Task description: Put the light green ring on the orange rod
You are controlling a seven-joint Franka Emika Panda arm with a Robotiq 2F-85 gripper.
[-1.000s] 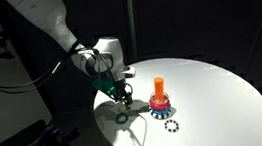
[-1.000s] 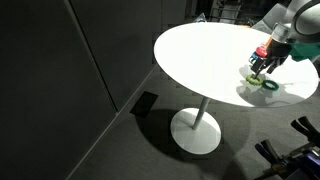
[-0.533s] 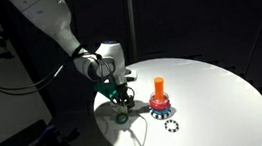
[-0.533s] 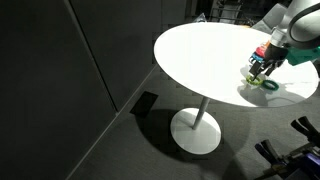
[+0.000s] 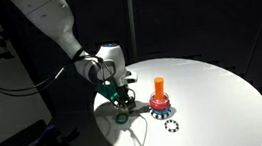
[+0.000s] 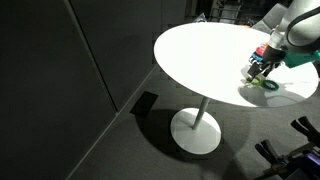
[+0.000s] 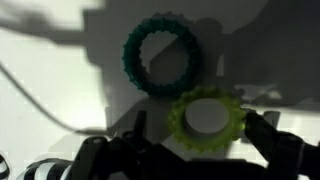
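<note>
We see the light green ring (image 7: 207,118) lying flat on the white bench (image 7: 50,80), not on the rod. In the wrist view it sits between the two dark fingers (image 7: 285,150), which are spread wide to either side of it and grip nothing. One finger is just beside the ring's toothed rim; we cannot tell whether it touches. The dark green ring (image 7: 160,58) lies flat just beyond the light one, their rims almost meeting.

In an exterior view the arm (image 5: 55,32) bends down near the bench's edge, with the fingers low over the two rings. The rod (image 5: 158,88) stands upright near them on its red and blue base, apart from both rings. A black-and-white ring (image 5: 171,126) lies near the rod's base, toward the bench's edge.
</note>
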